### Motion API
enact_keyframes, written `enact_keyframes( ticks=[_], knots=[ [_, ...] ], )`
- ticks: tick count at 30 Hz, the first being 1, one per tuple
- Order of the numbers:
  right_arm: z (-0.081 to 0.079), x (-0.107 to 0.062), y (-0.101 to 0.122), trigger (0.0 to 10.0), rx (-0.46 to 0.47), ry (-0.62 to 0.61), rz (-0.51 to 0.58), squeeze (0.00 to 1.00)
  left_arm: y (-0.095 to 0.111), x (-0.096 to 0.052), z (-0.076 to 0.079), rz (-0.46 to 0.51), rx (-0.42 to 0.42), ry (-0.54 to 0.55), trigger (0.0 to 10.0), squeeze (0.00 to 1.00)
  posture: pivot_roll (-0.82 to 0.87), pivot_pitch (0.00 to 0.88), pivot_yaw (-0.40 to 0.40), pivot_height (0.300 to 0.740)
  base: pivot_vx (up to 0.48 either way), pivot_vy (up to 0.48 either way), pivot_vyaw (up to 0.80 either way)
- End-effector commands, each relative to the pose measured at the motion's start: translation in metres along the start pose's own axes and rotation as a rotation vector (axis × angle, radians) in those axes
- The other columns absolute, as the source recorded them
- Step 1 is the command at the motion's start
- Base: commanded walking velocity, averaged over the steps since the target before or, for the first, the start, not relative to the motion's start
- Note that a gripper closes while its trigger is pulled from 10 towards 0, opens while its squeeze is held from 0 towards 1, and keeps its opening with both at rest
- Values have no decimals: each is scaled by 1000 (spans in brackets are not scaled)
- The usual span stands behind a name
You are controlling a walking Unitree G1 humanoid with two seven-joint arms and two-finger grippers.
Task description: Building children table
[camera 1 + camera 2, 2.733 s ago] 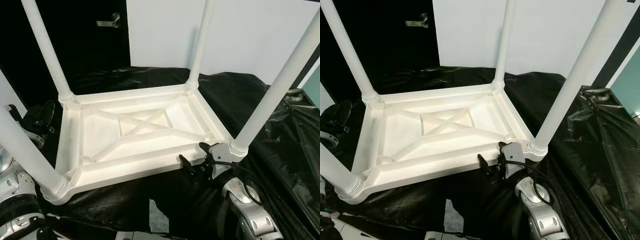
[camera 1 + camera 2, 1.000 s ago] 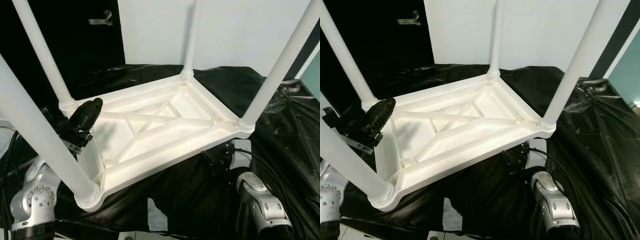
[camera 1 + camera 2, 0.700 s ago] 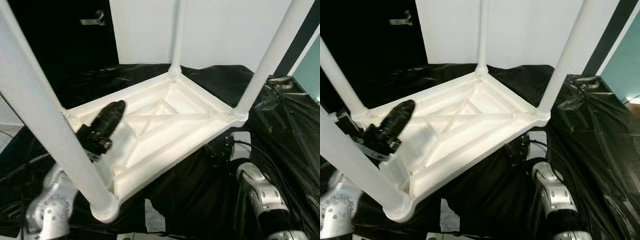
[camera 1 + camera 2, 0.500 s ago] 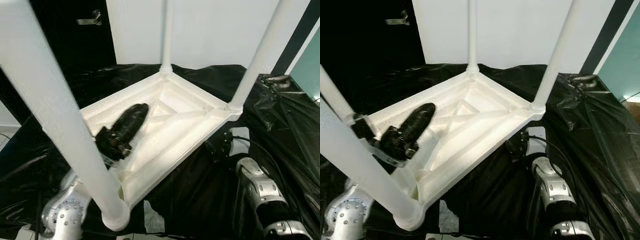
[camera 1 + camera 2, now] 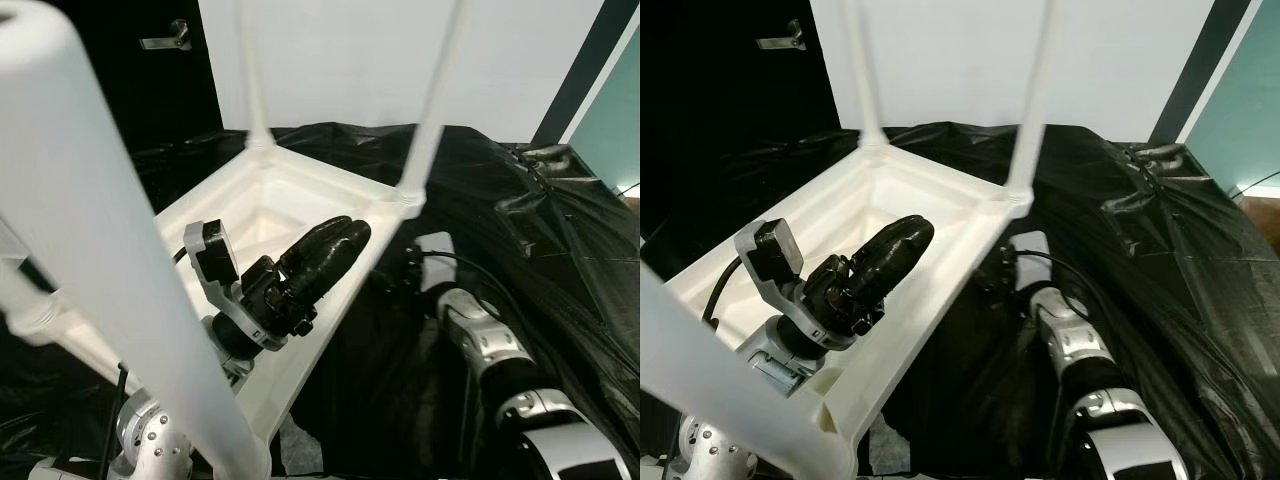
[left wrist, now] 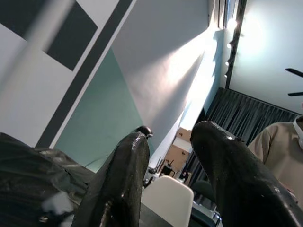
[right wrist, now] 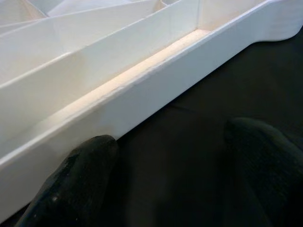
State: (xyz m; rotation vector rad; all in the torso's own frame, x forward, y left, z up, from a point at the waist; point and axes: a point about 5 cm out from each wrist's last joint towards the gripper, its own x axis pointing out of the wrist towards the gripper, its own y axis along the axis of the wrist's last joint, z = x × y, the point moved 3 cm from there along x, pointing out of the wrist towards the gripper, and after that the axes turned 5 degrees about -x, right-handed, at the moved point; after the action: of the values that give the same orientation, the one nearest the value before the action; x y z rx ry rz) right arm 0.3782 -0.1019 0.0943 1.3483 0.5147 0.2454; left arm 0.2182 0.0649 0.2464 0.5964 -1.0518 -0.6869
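Observation:
The white children's table (image 5: pixel 330 186) lies upside down with its legs pointing up. One thick leg (image 5: pixel 100 260) looms close on the left, and two thin legs (image 5: pixel 436 100) stand at the far corners. My left gripper (image 5: pixel 345 235) is raised over the table's underside, open, with nothing between its fingers (image 6: pixel 125 175). My right gripper (image 7: pixel 170 161) sits low beside the table's right rim (image 7: pixel 156 90), below the far right corner. It is open, its tips close to the rim with no grip on it.
Crinkled black plastic sheeting (image 5: pixel 540 230) covers the surface under and around the table. A dark door with a metal handle (image 5: pixel 165 40) is at the back left, beside a white wall. A person's beige sleeve (image 6: pixel 279 151) and a white chair (image 6: pixel 173 198) appear in the left wrist view.
The table has swung round, bringing its near left leg close to the camera. My left gripper has come up from the left edge to over the underside. The right gripper stays by the right rim.

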Motion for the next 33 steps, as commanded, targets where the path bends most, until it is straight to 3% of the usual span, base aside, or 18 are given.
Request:
enact_keyframes(
  ticks=[1, 6, 11, 13, 14, 17, 19, 22, 24, 26, 27, 28, 33],
  knots=[
    [-26, 10, 16, 10000, -40, 120, 61, 0, -5, 7, 7, -22, 8, -28, 10000, 0, 139, 0, -22, 740, 0, 0, 0],
    [-21, 13, 19, 10000, -48, 90, 67, 0, -9, 9, 5, -30, 12, -14, 10000, 0, 143, 0, -23, 740, 0, 0, 0],
    [0, 12, 23, 10000, -51, -22, 86, 0, -15, 13, -6, -54, 51, 57, 10000, 0, 138, 0, -19, 740, 0, 0, 0],
    [14, 4, 21, 10000, -44, -101, 104, 0, -16, 7, -15, -94, 103, 115, 10000, 0, 139, 0, -20, 740, 0, 0, 0],
    [14, 4, 21, 10000, -44, -101, 104, 0, -16, 7, -15, -94, 103, 115, 10000, 0, 139, 0, -20, 740, 0, 0, 0],
    [27, -13, 10, 10000, -41, -167, 122, 0, -7, -12, -28, -171, 187, 178, 10000, 0, 133, 0, -13, 740, 0, 0, 0],
    [27, -13, 10, 10000, -41, -167, 122, 0, -7, -12, -28, -171, 187, 178, 10000, 0, 133, 0, -13, 740, 0, 0, 0],
    [29, -26, 4, 10000, -56, -174, 137, 0, 1, -29, -37, -252, 240, 203, 10000, 0, 124, 0, -7, 740, 0, 0, 0],
    [29, -26, 4, 10000, -56, -174, 137, 0, 1, -29, -37, -252, 240, 203, 10000, 0, 124, 0, -7, 740, 0, 0, 0],
    [30, -41, 3, 10000, -60, -185, 167, 0, 10, -52, -44, -373, 295, 216, 10000, 0, 111, 0, 6, 740, 0, 0, 0],
    [30, -41, 3, 10000, -60, -185, 167, 0, 10, -52, -44, -373, 295, 216, 10000, 0, 111, 0, 6, 740, 0, 0, 0],
    [31, -54, 5, 10000, -62, -195, 194, 0, 15, -70, -49, -483, 336, 227, 10000, 0, 107, 0, 9, 740, 0, 0, 0],
    [30, -66, 5, 10000, -72, -197, 206, 0, 20, -87, -60, -570, 398, 289, 10000, 0, 105, 0, 11, 740, 0, 0, 0]
  ],
)
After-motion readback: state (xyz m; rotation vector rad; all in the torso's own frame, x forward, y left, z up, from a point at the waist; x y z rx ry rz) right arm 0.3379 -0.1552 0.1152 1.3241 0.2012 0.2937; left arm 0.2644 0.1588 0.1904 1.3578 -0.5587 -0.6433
